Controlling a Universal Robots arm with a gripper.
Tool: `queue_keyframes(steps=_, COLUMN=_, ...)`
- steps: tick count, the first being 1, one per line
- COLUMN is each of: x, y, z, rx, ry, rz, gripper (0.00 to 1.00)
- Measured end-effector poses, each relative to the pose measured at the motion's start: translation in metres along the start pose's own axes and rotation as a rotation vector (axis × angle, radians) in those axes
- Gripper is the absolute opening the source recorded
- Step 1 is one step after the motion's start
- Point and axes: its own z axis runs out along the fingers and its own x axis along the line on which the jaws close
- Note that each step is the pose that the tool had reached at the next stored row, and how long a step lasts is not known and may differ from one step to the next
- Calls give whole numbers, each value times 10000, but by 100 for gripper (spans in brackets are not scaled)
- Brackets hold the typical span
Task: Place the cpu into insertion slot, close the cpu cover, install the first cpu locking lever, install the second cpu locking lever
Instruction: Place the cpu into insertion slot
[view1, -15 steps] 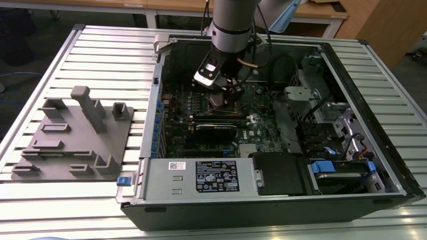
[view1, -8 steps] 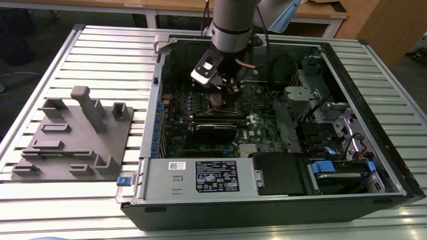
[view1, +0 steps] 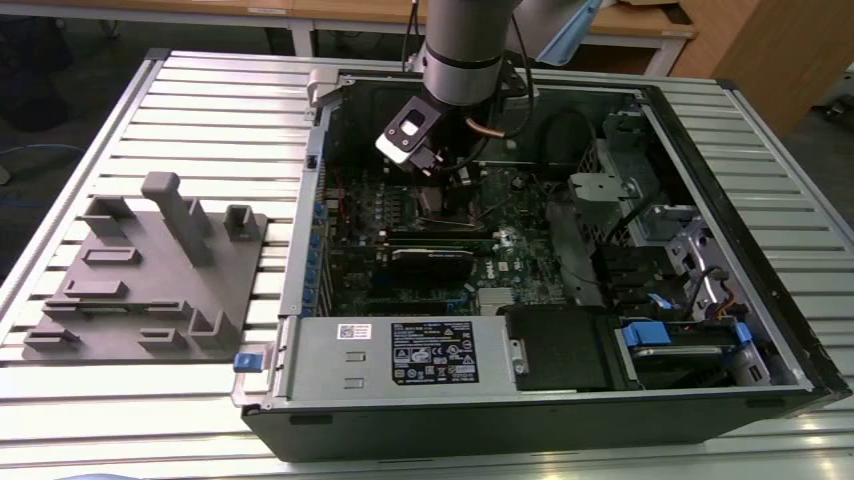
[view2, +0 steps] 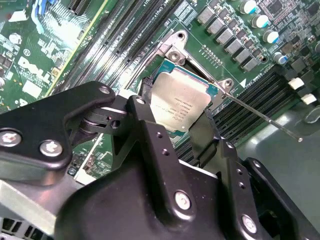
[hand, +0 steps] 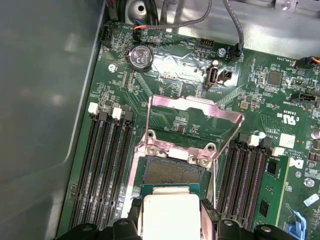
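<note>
Of the 4 steps, none looks finished, and the 1st is under way. In both wrist views the claw (hand: 171, 216) pinches the cpu (hand: 170, 212) by 2 opposite edges, its silver top facing the camera. The chip is held level over the near part of the insertion slot (hand: 172, 172), whose brownish contacts lie bare beyond it. Whether the chip touches the socket I cannot tell, but I judge it not seated. The cpu cover (hand: 190, 105) stands tilted up on its hinge at the slot's far edge, so closing it is left to do. In the second wrist view a thin locking lever (view2: 260, 115) sticks out free beside the memory slots (view2: 250, 107), unlatched. In the exterior view the arm reaches into the open computer case (view1: 400, 350) lying on the slatted worktop (view1: 214, 100).
</note>
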Motion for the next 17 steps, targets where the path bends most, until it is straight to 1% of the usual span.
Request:
queue_keyframes(steps=13, x=0, y=0, z=0, rx=-3, ry=3, rz=37, gripper=54)
queue_keyframes(steps=15, x=0, y=1, z=-1, rx=-3, ry=-1, rz=143, gripper=54)
queue_keyframes(steps=17, x=0, y=1, z=-1, rx=-6, ry=-5, rz=370, gripper=54)
